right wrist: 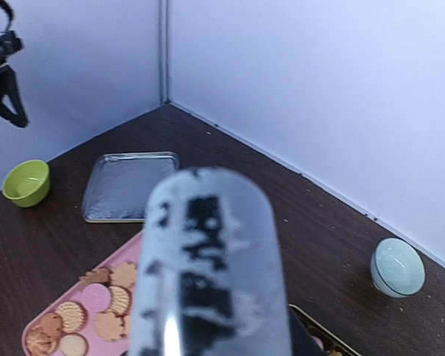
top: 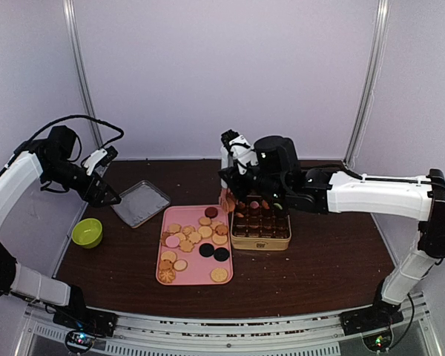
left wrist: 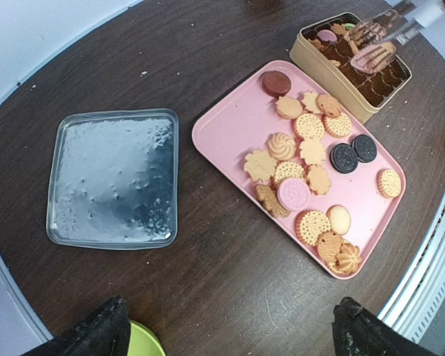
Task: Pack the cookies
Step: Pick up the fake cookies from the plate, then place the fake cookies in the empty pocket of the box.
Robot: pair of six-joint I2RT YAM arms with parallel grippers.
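Right jaws clamped on tongs (left wrist: 386,33), tips over tin (top: 261,242), tan cookie (left wrist: 374,53) pinched between them. Remaining cookies (top: 195,241) on pink tray (left wrist: 230,126), mid-surface, just left of tin. Left jaws wide apart, empty, over left edge. Right arm (top: 371,194) nearer.

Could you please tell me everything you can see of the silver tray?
The silver tray is a shallow square of shiny, dimpled metal with rounded corners and a low raised rim. It lies flat and empty on the dark table, left of the pink tray and apart from it. Nothing touches it but the table.
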